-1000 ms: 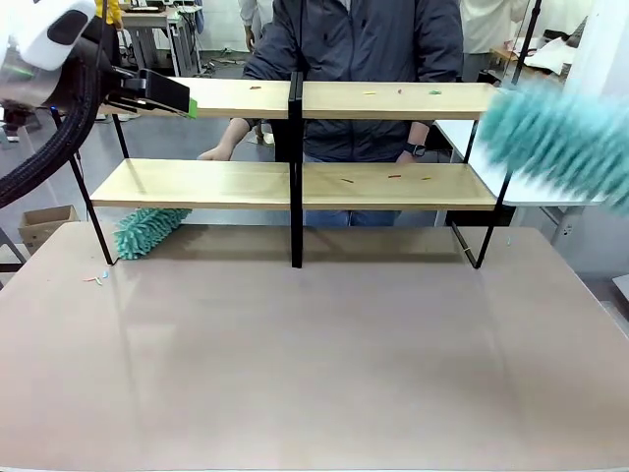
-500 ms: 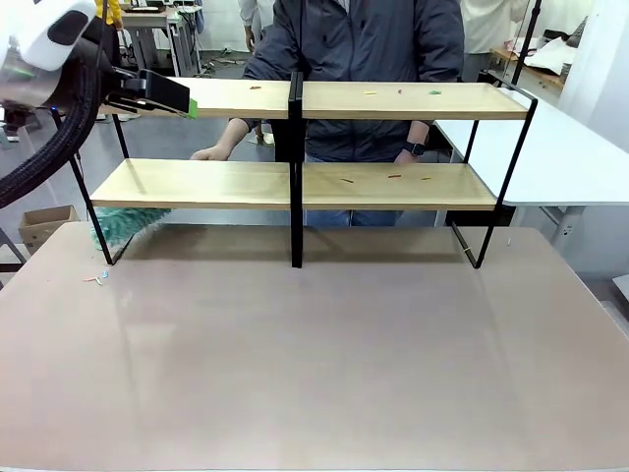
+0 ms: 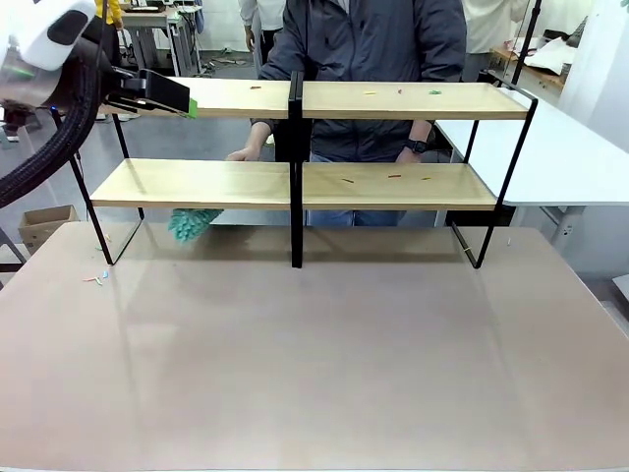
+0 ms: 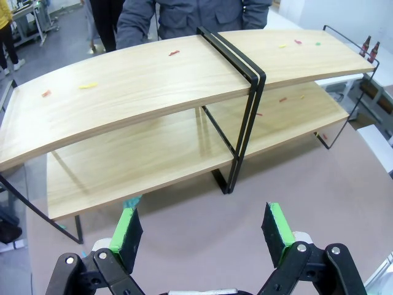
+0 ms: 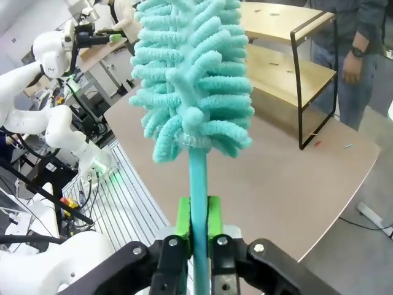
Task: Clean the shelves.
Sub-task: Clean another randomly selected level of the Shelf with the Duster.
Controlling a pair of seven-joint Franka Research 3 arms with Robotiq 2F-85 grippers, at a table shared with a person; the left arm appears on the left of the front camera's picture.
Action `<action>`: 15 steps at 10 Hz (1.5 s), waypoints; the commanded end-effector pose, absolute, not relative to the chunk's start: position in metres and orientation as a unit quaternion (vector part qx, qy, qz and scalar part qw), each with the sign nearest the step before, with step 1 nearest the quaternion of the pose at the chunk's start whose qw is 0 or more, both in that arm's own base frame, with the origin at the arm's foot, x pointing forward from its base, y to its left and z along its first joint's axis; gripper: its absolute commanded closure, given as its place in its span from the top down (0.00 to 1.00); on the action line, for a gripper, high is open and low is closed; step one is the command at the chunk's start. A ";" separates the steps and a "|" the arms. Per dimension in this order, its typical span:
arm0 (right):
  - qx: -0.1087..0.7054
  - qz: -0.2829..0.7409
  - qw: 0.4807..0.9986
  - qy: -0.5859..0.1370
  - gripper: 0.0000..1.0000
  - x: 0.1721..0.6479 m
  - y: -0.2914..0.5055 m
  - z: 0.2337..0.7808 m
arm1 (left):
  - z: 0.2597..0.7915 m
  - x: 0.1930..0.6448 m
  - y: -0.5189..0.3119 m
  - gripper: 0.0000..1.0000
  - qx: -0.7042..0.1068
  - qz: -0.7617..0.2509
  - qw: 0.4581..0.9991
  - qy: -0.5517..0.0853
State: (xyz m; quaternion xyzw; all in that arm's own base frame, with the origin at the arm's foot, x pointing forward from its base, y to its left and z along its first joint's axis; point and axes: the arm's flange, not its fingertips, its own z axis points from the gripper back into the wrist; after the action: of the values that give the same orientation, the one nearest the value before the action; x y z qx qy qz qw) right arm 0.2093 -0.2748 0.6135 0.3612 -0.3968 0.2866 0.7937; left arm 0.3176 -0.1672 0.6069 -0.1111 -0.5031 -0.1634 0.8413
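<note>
Left hand: is hovering high beside the left end of the two-tier shelves of light wooden boards on a thin black metal frame. It is level with the top board and pointing toward the middle. Its jaws are gaping wide, with nothing between the green pads.
Right hand: is clamping tight on the thin handle of a teal duster. The duster's fluffy chenille head is rising upright from between the fingers.
Shelves: the shelves are standing across the far half of the smooth grey-brown surface, and a black central post is splitting both boards. In the right wrist view they are lying well beyond the teal duster.
Scraps: small and coloured, these are lying scattered on both boards, mostly right of the post. Loose bits are lying on the surface near the left foot of the frame.
Second duster: also teal and fluffy, it is showing just beneath the lower board, left of the post. I cannot tell what is holding it.
Person: wearing a dark jacket, the person is standing behind the shelves. One arm is reaching toward the back edge of the lower board left of the post. A black watch is sitting on the other wrist.
White table: is standing off to the right, past the end of the frame.
</note>
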 end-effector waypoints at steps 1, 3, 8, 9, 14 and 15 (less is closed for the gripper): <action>0.354 0.299 0.791 -0.400 0.12 0.209 -0.279 0.612 | 0.607 0.318 -0.167 1.00 -0.109 -0.163 0.841 -0.504; 0.354 0.299 0.791 -0.400 0.12 0.209 -0.279 0.612 | 0.607 0.318 -0.167 1.00 -0.109 -0.163 0.841 -0.504; 0.316 0.326 0.810 -0.372 0.12 0.185 -0.277 0.611 | 0.607 0.318 -0.167 1.00 -0.109 -0.163 0.841 -0.504; 0.260 0.379 0.825 -0.329 0.12 0.200 -0.235 0.624 | 0.607 0.318 -0.167 1.00 -0.109 -0.163 0.841 -0.504; -0.001 0.681 0.700 -0.215 0.12 0.242 0.095 0.675 | 0.607 0.318 -0.167 1.00 -0.109 -0.163 0.841 -0.504; 0.132 0.563 0.784 -0.226 0.12 0.232 -0.010 0.672 | 0.607 0.318 -0.167 1.00 -0.109 -0.163 0.841 -0.504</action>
State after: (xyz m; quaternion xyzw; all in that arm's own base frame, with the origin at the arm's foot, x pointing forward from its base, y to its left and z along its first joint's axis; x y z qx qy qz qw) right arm 0.2180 0.0940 0.6776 0.0764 -0.2023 0.6293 0.7465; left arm 0.3179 -0.1667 0.6069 -0.1114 -0.5030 -0.1630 0.8415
